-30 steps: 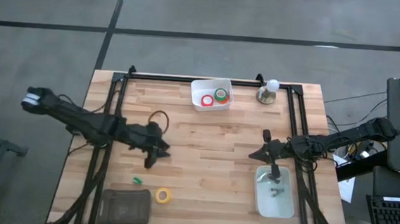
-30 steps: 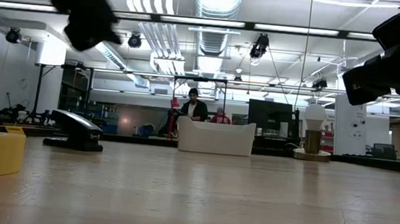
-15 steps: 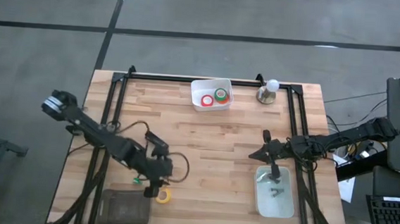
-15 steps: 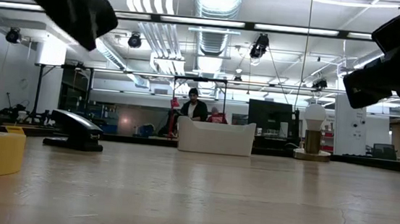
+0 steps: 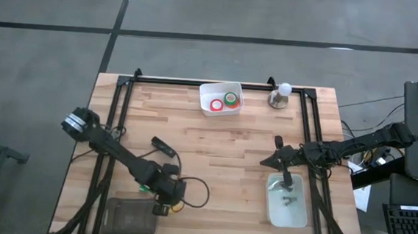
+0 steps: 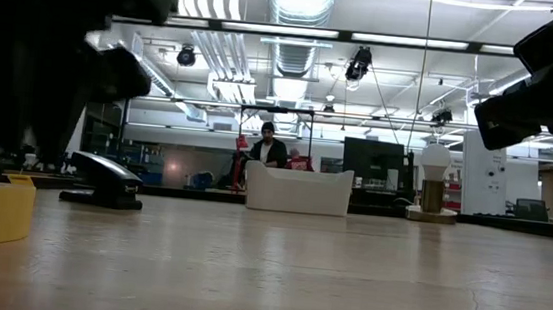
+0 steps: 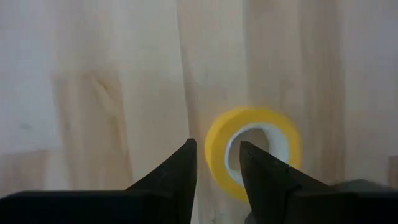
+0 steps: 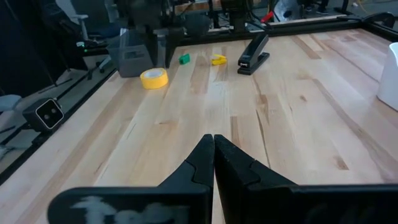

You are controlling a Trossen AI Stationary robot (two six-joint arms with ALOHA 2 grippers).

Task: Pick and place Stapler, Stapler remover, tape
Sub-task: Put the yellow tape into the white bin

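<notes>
We've got the left gripper [image 7: 216, 163] above the yellow tape [image 7: 254, 152], jaws part open, one finger lined up over the inside of the ring, one outside its wall, nothing held. If we close off-centre, the roll could skid away. Right gripper [image 8: 213, 149] waits shut.

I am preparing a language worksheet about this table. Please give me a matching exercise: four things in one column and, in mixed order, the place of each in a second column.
Things
1. yellow tape roll
2. red tape roll
3. stapler
4. right gripper

Places
A. above the clear bin, jaws shut
B. inside the white bin, beside the green tape roll
C. below the open jaws of the left gripper
D. on the tabletop, outside every bin

Pairs: 1-C, 2-B, 3-D, 4-A
</notes>
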